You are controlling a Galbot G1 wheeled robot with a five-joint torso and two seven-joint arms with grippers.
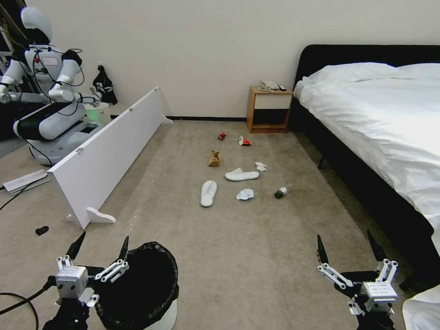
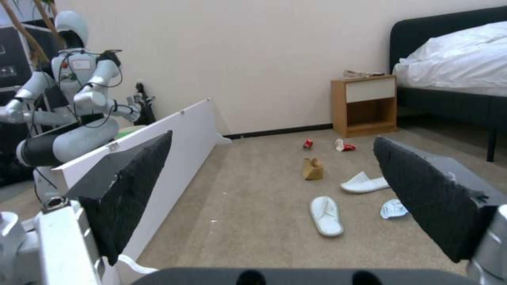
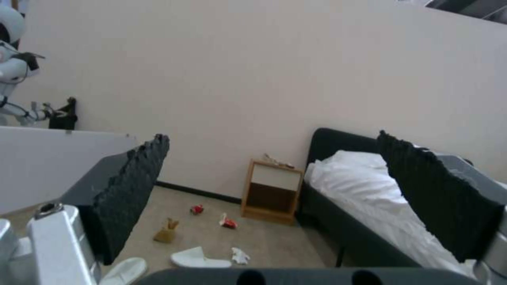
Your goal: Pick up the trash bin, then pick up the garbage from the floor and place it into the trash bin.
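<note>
A plain cream wall (image 1: 206, 55) stands at twelve o'clock; a wooden nightstand (image 1: 269, 110) beside a dark-framed bed (image 1: 366, 119) at two o'clock.

trash bin (image 1: 151, 279): base cut by frame edge | bed (image 1: 389, 137): cropped right

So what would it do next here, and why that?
Probably swing the left claw a little toward the trash bin and close on its rim. The bin stands on the floor right beside that open claw, not yet held, while the garbage lies farther ahead. The right claw hangs open over bare carpet.
</note>
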